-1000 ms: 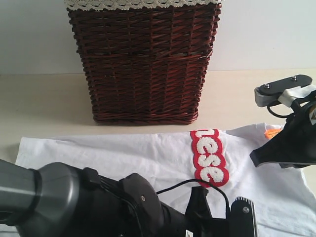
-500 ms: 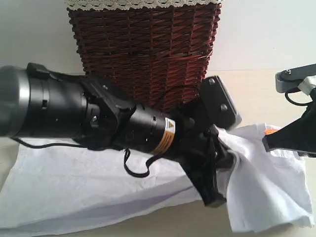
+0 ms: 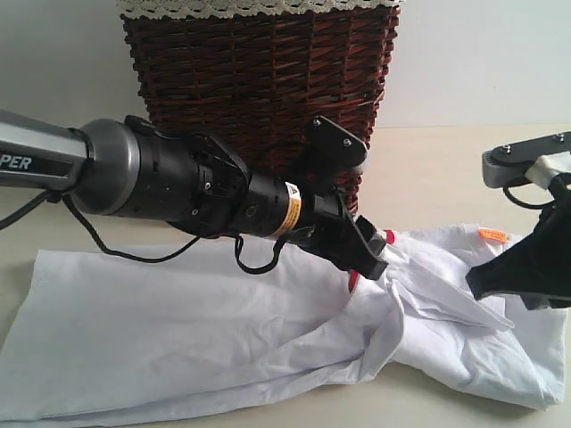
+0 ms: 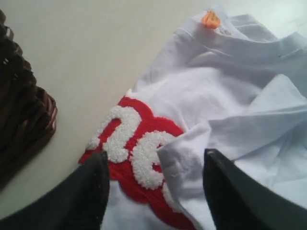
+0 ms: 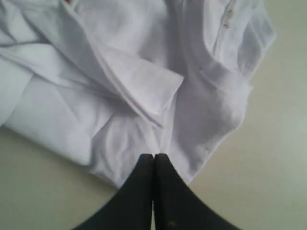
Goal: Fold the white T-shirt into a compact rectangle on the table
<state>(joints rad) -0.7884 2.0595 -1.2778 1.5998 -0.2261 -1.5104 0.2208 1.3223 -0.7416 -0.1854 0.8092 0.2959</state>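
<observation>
Release is what we see: the left gripper (image 4: 153, 160), which a moment ago carried a fold of the white T-shirt (image 3: 178, 330) toward the basket, now hangs with jaws apart over the red lettering (image 4: 127, 143), the fold dropped beside it. The right gripper (image 5: 153, 160) has its jaws pressed together at the shirt's edge. We judge this fold laid but rumpled, the shirt bunched on the table (image 3: 80, 187) before the wicker basket (image 3: 259, 89).

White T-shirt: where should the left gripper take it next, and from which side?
Probably the far-left corner of the white T-shirt, approached from the exterior view's left, low over the table. That end lies flat and unfolded with a free edge, while the right end is already bunched. The left gripper is open.
</observation>
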